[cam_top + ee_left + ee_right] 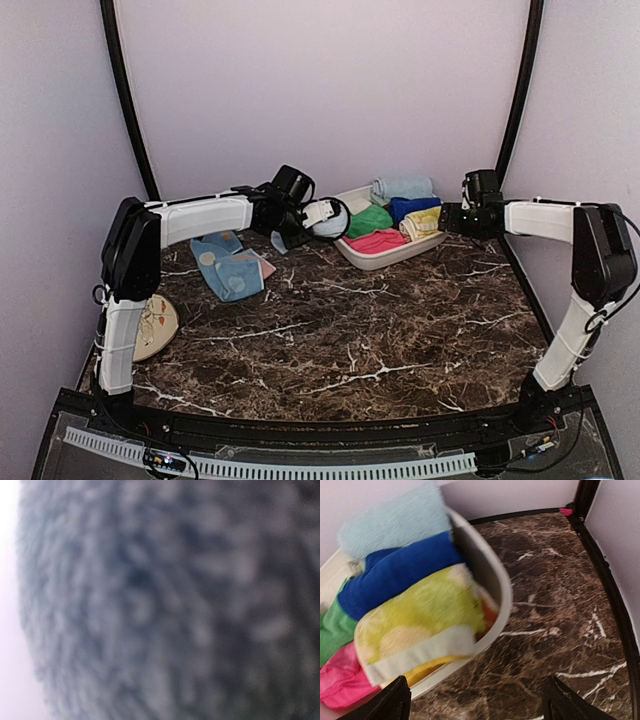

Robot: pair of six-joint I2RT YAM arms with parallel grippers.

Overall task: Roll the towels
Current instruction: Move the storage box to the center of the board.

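Two arms, two grippers, seven towels in all. The left gripper (322,215) is clenched on one pale blue towel (330,226), held up at 12 o'clock of the table (380,340), just off the 9 o'clock end of the tray (385,262). The left wrist view is filled with the towel's blurred grey-blue terry loops, so no fingers can be made out there. One spotted towel (230,268), medium blue with pale round spots, lies loose and unrolled on the table at 10 o'clock, under the left forearm and apart from the tray. The single tray is white, oblong with rounded corners, set at 1 o'clock. It holds five rolled towels, packed touching: light blue roll (395,522), dark blue roll (395,572), yellow roll (420,620) with a cream band, green roll (335,627) and pink roll (340,682). All are fluffy terry. The right gripper (480,705) is released, its dark fingertips spread wide with nothing between, at the tray's 3 o'clock side, next to the yellow roll. One round beige plate (158,325) with a drawing sits at 9 o'clock, partly behind the left arm. The tabletop is glossy dark brown marble pattern with white veins. The walls (320,90) are plain pale lilac, with two black curved poles (125,90) at the back corners. One white slotted strip (270,465) runs along the near edge.
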